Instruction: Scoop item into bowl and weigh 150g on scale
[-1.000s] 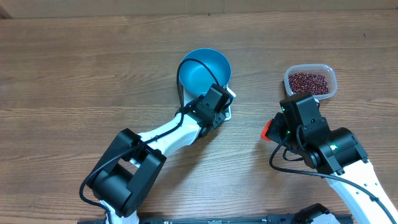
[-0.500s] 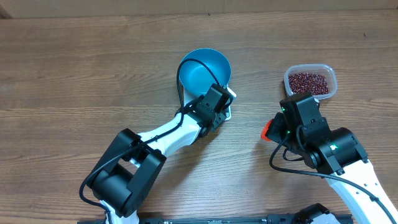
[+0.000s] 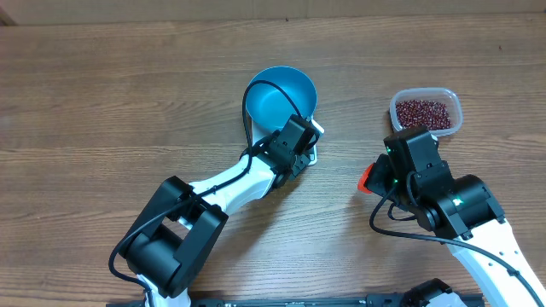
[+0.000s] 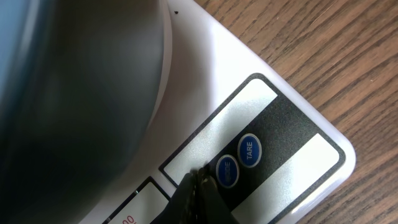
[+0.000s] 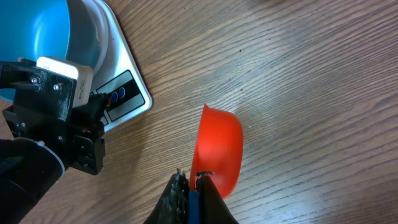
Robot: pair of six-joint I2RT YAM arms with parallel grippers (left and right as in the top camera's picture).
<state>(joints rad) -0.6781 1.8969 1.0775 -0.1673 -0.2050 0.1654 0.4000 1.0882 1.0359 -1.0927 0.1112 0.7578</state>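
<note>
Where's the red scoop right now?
In the overhead view the red scoop is gripped by the right tool, right of the scale, below-left of the bean container.

TARE button (image 4: 249, 150): round, blue; white "TARE"; on the dark panel of the scale (image 4: 205, 56), at 4 o'clock in the left wrist view;
MODE button (image 4: 227, 172): blue, just beside it at 7 o'clock; blurred, appears to read "MODE";
red print (image 4: 127, 220): "00", cut off at the frame's bottom edge;
Overhead, right wrist views: nothing legible
</note>
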